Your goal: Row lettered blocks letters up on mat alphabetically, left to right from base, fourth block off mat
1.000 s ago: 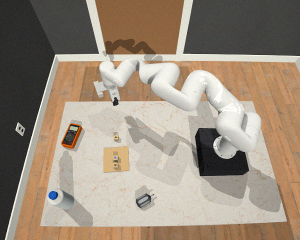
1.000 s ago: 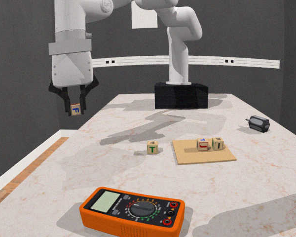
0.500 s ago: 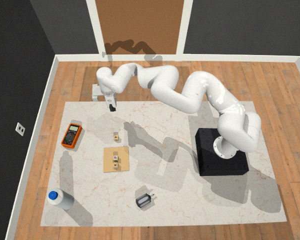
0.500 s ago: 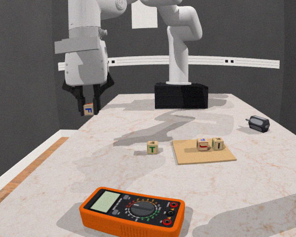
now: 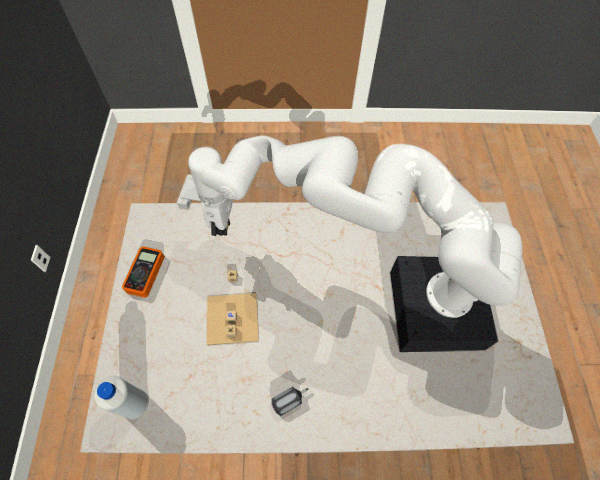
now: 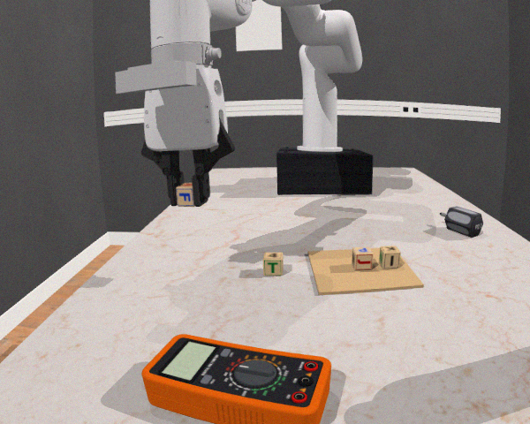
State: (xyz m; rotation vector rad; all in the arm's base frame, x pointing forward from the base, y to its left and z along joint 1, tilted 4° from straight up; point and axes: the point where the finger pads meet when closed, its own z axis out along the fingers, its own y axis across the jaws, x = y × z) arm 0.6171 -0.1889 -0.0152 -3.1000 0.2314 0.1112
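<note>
My gripper (image 6: 185, 197) is shut on a wooden block with a blue F on its side (image 6: 185, 195). It holds the block in the air over the table's far left edge, as it also shows in the top view (image 5: 218, 227). A tan mat (image 5: 232, 318) lies on the marble table. Two blocks sit side by side on it: one with a blue P on top (image 5: 230, 315) and one with a K on top (image 5: 229, 329). In the side view they show a red L (image 6: 362, 259) and a green I (image 6: 389, 257). A fourth block with a green T on its side (image 6: 273, 264) stands off the mat, beside it (image 5: 232, 273).
An orange multimeter (image 5: 143, 271) lies at the table's left side, near the front in the side view (image 6: 238, 377). A white bottle with a blue cap (image 5: 118, 396) stands at one corner. A small dark adapter (image 5: 288, 399) lies beyond the mat. The arm's black base (image 5: 441, 310) is on the table.
</note>
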